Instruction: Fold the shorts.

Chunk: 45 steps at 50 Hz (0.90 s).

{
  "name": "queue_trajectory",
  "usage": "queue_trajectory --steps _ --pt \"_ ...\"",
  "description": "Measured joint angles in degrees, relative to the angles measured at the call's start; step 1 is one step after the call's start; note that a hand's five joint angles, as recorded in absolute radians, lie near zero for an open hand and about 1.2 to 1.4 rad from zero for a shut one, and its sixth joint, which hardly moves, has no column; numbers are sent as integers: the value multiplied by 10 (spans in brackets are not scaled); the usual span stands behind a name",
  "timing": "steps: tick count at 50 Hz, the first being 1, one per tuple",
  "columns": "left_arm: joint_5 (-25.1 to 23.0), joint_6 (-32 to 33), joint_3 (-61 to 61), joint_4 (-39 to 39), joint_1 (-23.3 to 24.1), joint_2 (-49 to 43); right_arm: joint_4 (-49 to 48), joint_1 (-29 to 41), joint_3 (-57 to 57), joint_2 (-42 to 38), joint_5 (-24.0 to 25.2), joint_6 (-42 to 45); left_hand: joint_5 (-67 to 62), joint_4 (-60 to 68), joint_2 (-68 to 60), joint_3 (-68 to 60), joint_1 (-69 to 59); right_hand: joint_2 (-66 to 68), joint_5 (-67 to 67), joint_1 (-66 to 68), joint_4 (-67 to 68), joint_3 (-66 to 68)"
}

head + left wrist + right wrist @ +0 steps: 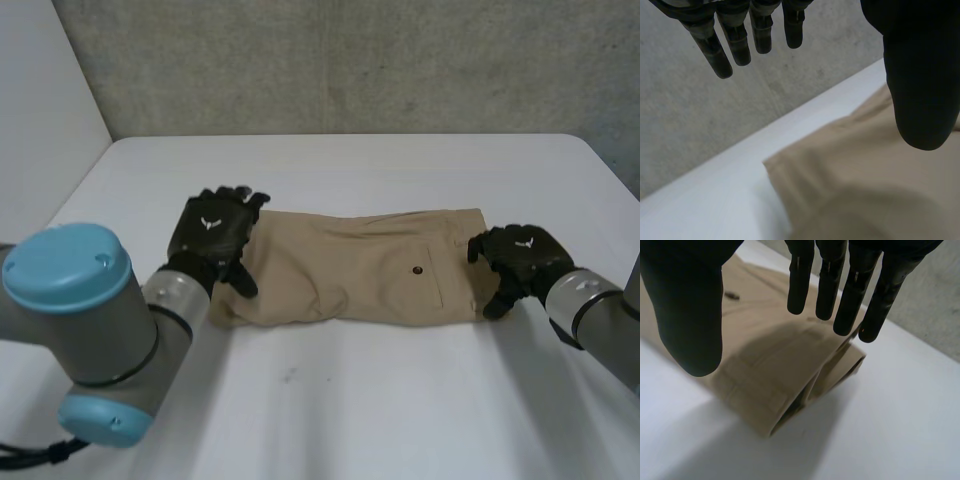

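Across the middle of the white table (330,400), the tan shorts (370,265) are lying as a long, soft, creased band. The left hand (212,232) is spreading straight fingers over one end, gripping nothing. The right hand (520,255) is opening wide over the doubled waistband end. Bare table is showing on every side.

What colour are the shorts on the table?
The shorts are plain tan, with one small dark button. The head view shows them best.
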<state>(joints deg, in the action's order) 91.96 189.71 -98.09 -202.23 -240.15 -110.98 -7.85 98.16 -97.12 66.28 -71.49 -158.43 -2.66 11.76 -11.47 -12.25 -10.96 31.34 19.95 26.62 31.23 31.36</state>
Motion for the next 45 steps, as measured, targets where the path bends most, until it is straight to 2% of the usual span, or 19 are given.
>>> queue_trajectory --steps 7,11,13,14,15,16,28,33,36,40,41,44,45 --pt "0 -17 -26 0 4 0 -59 -7 -9 -39 -4 10 0 0 0 0 0 48 48 43 48 47" --pt "1 -17 -27 0 4 -5 -92 -7 -6 -62 -9 23 0 0 0 0 0 133 126 111 132 132" --pt "1 -17 -27 0 4 -6 -101 -8 -2 -70 -11 31 0 0 0 0 0 254 236 193 246 245" --pt "1 -17 -26 0 4 -6 -102 -8 -1 -72 -11 34 0 0 0 0 0 254 236 193 246 245" --pt "1 -16 -26 0 4 -6 -104 -9 1 -74 -12 38 0 0 0 0 0 342 317 232 340 339" --pt "1 -16 -26 0 4 -6 -105 -11 4 -75 -14 43 0 0 0 0 0 353 328 234 359 355" --pt "1 -15 -31 2 3 4 -46 -77 15 -33 -47 80 0 0 0 0 0 354 351 258 370 362" --pt "1 -15 -37 6 0 11 -3 -123 27 -17 -48 137 0 0 0 0 0 354 352 259 370 362" --pt "1 -15 -42 9 -2 17 29 -145 45 -5 -48 205 0 0 0 0 0 354 357 275 370 362" --pt "1 -15 -43 10 -3 19 37 -135 57 0 -48 229 0 0 0 0 0 358 358 275 370 362" --pt "1 -15 -42 10 -3 22 43 -87 88 11 -46 258 0 0 0 0 0 360 359 278 371 362" --pt "2 -15 -40 9 -3 23 43 -47 108 17 -44 266 0 0 0 0 0 360 359 282 371 363" --pt "2 -15 -39 9 -3 25 41 -3 126 21 -42 270 0 0 0 0 0 360 359 282 371 365"
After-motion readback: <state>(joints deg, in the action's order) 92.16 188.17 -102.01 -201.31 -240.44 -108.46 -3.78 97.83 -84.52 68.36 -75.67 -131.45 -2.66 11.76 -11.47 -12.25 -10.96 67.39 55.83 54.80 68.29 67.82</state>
